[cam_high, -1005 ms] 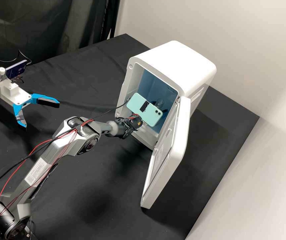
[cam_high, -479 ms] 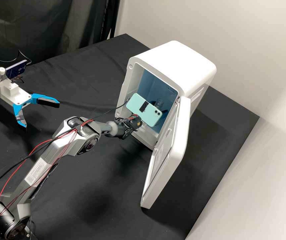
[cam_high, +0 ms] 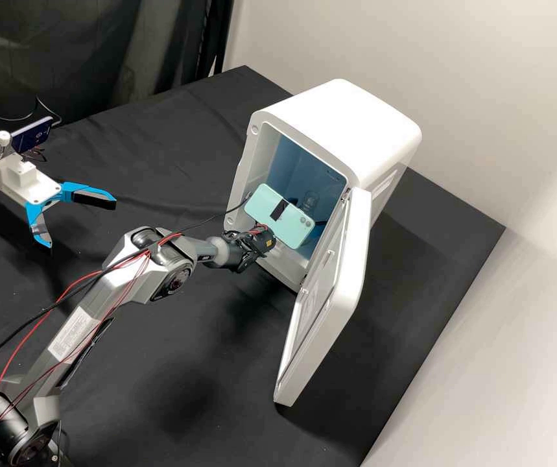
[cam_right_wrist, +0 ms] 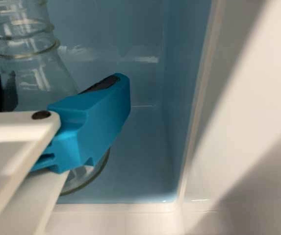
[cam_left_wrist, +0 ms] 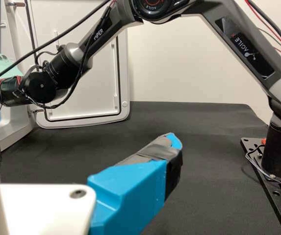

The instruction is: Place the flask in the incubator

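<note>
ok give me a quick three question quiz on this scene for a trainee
1. True or false: the incubator door is shut.
2. The flask is: A inside the incubator, B on top of it, C hung on the door.
3. Fill in: the left gripper has its jaws ___.
Key: 1 false; 2 A; 3 open.

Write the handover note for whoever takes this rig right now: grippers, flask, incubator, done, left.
Left gripper: open, empty, over the bench, away from the incubator.
Right gripper: inside the incubator at the flask; open, not gripping it.
Flask: upright in the blue chamber, low near its floor.
Door: open.
Done: flask brought inside.
Left: confirm it stands free, withdraw the right arm, probably shut the door.
</note>
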`<state>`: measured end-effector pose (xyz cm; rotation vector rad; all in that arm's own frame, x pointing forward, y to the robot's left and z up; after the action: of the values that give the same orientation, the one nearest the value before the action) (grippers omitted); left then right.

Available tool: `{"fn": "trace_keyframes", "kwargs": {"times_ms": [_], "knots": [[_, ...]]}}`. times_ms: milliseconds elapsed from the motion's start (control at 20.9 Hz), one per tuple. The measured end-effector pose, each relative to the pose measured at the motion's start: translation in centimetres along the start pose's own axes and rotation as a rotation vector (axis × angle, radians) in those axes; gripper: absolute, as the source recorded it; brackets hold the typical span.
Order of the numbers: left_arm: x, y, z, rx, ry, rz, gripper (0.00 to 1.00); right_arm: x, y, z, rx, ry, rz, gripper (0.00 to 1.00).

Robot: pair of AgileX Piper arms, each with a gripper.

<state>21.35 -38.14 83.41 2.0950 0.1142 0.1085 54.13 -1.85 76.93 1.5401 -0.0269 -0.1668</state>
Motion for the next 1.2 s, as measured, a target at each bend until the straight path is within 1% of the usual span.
{"fn": "trace_keyframes", "kwargs": {"times_ms": [144,191,239,287,383,479,526,574,622,670,718,766,814,861,957,1005,1101,1149,1197], "knots": [[0.0,0.0,0.0,0.0,0.0,0.0,1.0,0.0,0.0,0.0,0.0,0.0,0.0,1.0],[0.0,0.0,0.0,0.0,0.0,0.0,1.0,0.0,0.0,0.0,-0.005,0.003,-0.002,1.0],[0.0,0.0,0.0,0.0,0.0,0.0,1.0,0.0,-0.1,-0.1,-0.012,0.009,-0.008,1.0],[0.0,0.0,0.0,0.0,0.0,0.0,1.0,-0.1,-0.2,0.1,-0.01,0.009,-0.015,1.0],[0.0,0.0,0.0,0.0,0.0,0.0,1.0,-0.2,-0.5,0.5,0.021,-0.002,-0.027,1.0],[0.0,0.0,0.0,0.0,0.0,0.0,1.0,-0.4,-0.5,1.0,0.034,-0.011,-0.037,1.0],[0.0,0.0,0.0,0.0,0.0,0.0,1.0,-0.5,-0.4,1.1,0.042,-0.012,-0.039,1.0],[0.0,0.0,0.0,0.0,0.0,0.0,1.0,-0.6,-0.2,1.3,0.056,-0.017,-0.035,1.0],[0.0,0.0,0.0,0.0,0.0,0.0,1.0,-0.7,-0.1,1.3,0.055,-0.017,-0.037,1.0],[0.0,0.04,0.0,0.001,0.0,0.002,1.0,-0.8,0.0,1.4,0.068,-0.018,-0.039,1.0],[0.0,0.08,0.0,0.001,-0.001,0.004,1.0,-0.9,0.0,1.5,0.074,-0.021,-0.04,1.0],[0.0,0.1,0.0,0.001,-0.001,0.005,1.0,-1.1,0.2,1.3,0.078,-0.018,-0.041,1.0],[0.0,0.12,0.0,0.002,-0.001,0.006,1.0,-1.2,0.3,1.1,0.084,-0.008,-0.032,1.0],[0.0,0.12,0.0,0.002,-0.001,0.006,1.0,-1.3,0.3,1.1,0.084,-0.004,-0.033,1.0],[0.0,0.15,0.0,0.002,-0.002,0.007,1.0,-1.6,0.7,0.8,0.073,0.023,-0.021,1.0],[0.0,0.15,0.0,0.002,-0.002,0.007,1.0,-1.8,0.7,0.8,0.078,0.025,-0.027,1.0],[0.0,0.15,0.0,0.002,-0.002,0.007,1.0,-2.2,1.0,0.9,0.082,0.041,-0.016,1.0],[0.0,0.15,0.0,0.002,-0.002,0.007,1.0,-2.4,1.1,0.8,0.082,0.046,-0.018,1.0],[0.0,0.15,0.0,0.002,-0.002,0.007,1.0,-2.6,1.1,1.0,0.086,0.046,-0.017,1.0]]}}
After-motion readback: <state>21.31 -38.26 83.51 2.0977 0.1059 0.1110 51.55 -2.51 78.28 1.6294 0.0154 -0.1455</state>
